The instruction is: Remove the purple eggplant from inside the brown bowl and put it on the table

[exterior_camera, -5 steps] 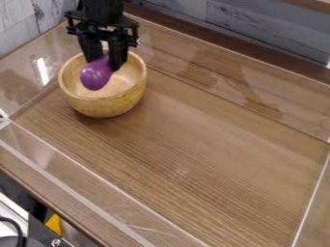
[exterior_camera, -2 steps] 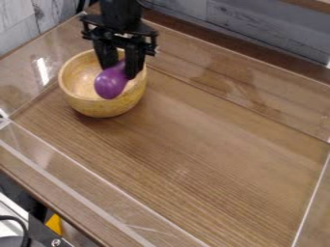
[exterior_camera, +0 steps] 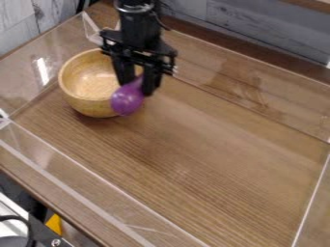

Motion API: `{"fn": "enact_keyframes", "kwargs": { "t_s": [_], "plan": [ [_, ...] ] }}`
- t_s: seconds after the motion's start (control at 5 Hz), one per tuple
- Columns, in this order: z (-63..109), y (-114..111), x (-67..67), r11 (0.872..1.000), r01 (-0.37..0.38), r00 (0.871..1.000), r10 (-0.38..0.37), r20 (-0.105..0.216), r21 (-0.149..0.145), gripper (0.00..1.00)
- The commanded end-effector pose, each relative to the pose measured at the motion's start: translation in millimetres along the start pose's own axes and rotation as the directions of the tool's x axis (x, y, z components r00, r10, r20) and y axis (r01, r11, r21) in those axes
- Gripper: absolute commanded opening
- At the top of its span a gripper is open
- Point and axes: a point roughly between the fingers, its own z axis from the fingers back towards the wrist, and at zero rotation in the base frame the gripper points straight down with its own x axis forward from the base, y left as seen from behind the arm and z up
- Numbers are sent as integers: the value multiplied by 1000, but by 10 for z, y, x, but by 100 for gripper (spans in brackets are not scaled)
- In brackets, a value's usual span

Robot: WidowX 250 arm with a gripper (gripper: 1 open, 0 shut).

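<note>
The purple eggplant point(exterior_camera: 127, 97) hangs between the black fingers of my gripper point(exterior_camera: 137, 89), which is shut on it. It sits just past the right rim of the brown bowl point(exterior_camera: 88, 83), above the table point(exterior_camera: 206, 145). The bowl's pale interior shows nothing inside. My arm comes down from the top of the view and hides part of the bowl's far right rim.
Clear plastic edging point(exterior_camera: 26, 145) runs around the table's sides. A grey plank wall point(exterior_camera: 258, 24) stands behind. Open wood surface stretches to the right and toward the front.
The gripper has carried the eggplant up out of the bowl and rightward, from over the bowl's middle to just beyond its right rim.
</note>
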Motion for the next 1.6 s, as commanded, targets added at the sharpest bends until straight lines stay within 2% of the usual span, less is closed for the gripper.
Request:
{"fn": "enact_keyframes", "kwargs": {
  "t_s": [0.0, 0.4, 0.6, 0.8, 1.4],
  "plan": [
    [32, -199, 61, 1000, 24, 998, -25, 56, 14, 0],
    [-152, -502, 112, 997, 73, 995, -73, 63, 12, 0],
    [-251, -532, 121, 993, 115, 991, -115, 66, 12, 0],
    [-306, -507, 133, 987, 158, 984, -159, 77, 17, 0],
    [-400, -408, 157, 984, 177, 980, -179, 87, 23, 0]
  ]
}}
